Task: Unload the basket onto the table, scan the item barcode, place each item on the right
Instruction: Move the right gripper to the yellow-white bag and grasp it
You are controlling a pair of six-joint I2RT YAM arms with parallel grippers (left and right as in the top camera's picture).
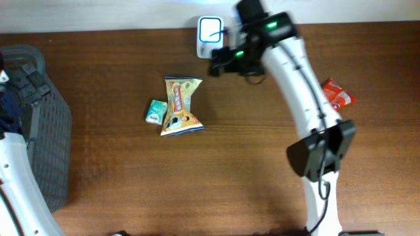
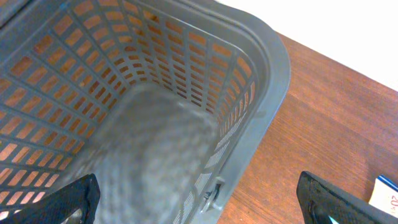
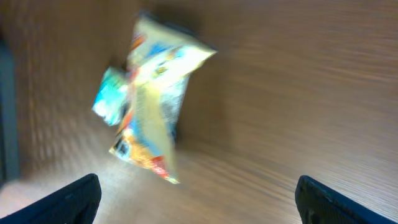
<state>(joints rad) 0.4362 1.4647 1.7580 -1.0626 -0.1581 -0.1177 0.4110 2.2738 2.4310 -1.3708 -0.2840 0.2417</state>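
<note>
**Operator:** What was the state of each gripper?

**Technician:** The right gripper (image 3: 198, 202) had its fingers spread wide, with nothing between them. The left gripper (image 2: 199, 205) was equally wide and empty, positioned above the basket (image 2: 261, 74).

**Operator:** Where was the item?

**Technician:** In the overhead view, the snack bag (image 1: 180, 106) lay flat on the table (image 1: 262, 196) near its centre, apart from both grippers. The scanner (image 1: 210, 30) stood at 1 o'clock from the bag, at the table's far edge. The right gripper was just beside the scanner, at its 5 o'clock.

**Operator:** What else was on the table?

**Technician:** A teal packet (image 1: 155, 111) lay against the bag at 9 o'clock. A red packet (image 1: 337, 95) lay well apart at 3 o'clock. The basket occupied the table's 9 o'clock edge. The right wrist view was blurred, and showed the bag and teal packet at 10 o'clock.
</note>
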